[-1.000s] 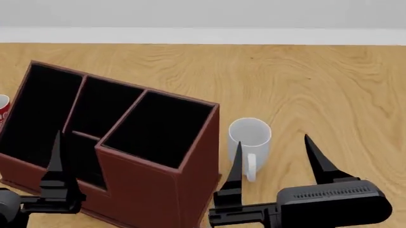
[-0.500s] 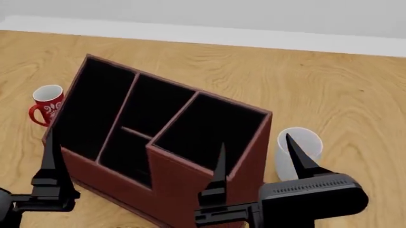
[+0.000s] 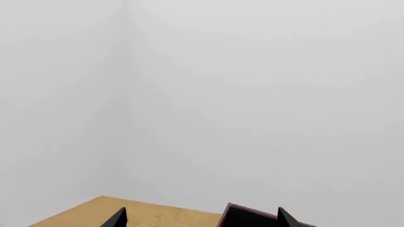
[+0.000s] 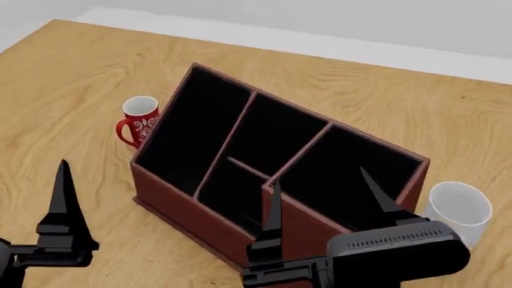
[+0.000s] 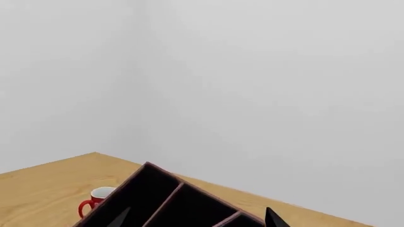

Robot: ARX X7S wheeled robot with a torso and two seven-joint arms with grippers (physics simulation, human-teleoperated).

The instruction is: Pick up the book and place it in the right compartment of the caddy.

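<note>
The book is not in any view. The reddish-brown caddy (image 4: pixel 184 201) stands at an angle on the wooden table, black inside, and all its sections look empty. Its right compartment (image 4: pixel 352 180) lies just beyond my right gripper (image 4: pixel 327 201), which hovers open and empty over the caddy's raised front wall. The right wrist view shows the caddy (image 5: pixel 170 203) between that gripper's (image 5: pixel 196 220) spread fingertips. My left gripper (image 3: pixel 200 220) is open and empty, near the caddy's left corner (image 3: pixel 249 217). Only one of its fingers (image 4: pixel 62 198) shows in the head view.
A red patterned mug (image 4: pixel 140 120) stands against the caddy's left wall and also appears as the red mug (image 5: pixel 94 201) in the right wrist view. A white mug (image 4: pixel 457 210) stands at the caddy's right end. The table's (image 4: pixel 80 78) far edge and left corner meet a pale wall.
The head view has swung left. The caddy now shows whole, the red mug has come fully into sight, and the white mug sits nearer the right edge. Both grippers stay open.
</note>
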